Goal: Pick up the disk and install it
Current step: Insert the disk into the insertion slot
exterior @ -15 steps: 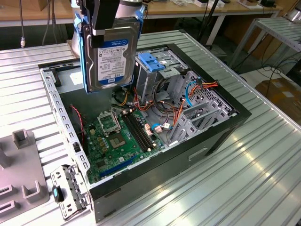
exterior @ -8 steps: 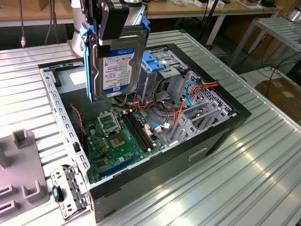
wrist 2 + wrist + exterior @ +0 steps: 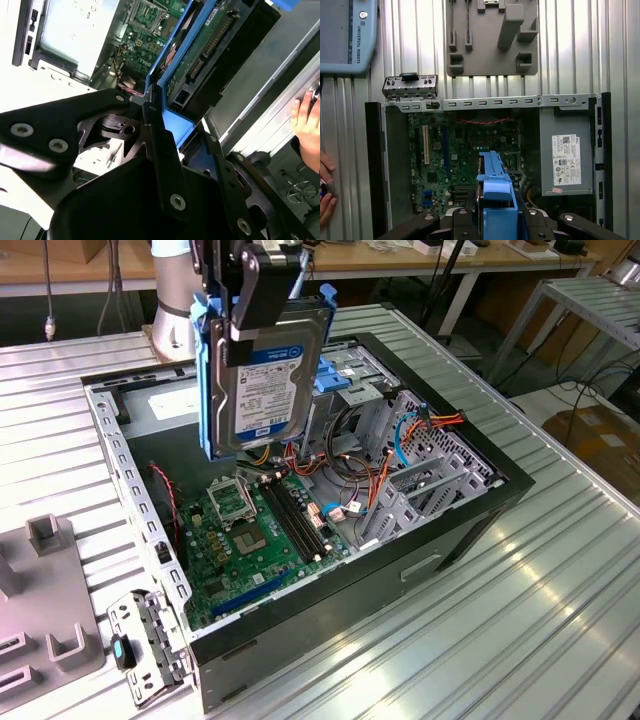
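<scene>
The disk (image 3: 262, 380) hangs upright in the air above the open computer case (image 3: 340, 585), its label facing the exterior view and bright blue rails along both long sides. My gripper (image 3: 258, 308) is shut on its upper end, one black finger lying over the labelled face. In the second wrist view the black fingers (image 3: 156, 145) clamp the blue end tab of the disk (image 3: 200, 50), whose circuit-board side shows. In the first wrist view the disk (image 3: 494, 187) appears edge-on over the motherboard (image 3: 465, 150), with the gripper (image 3: 496, 222) in front of it.
The case lies on its side on a ribbed metal table, with the motherboard (image 3: 250, 530), orange and blue cables and a metal drive cage (image 3: 420, 475) inside. A grey fixture (image 3: 50, 610) sits beside the case. A person's hand (image 3: 305, 117) rests on the table edge.
</scene>
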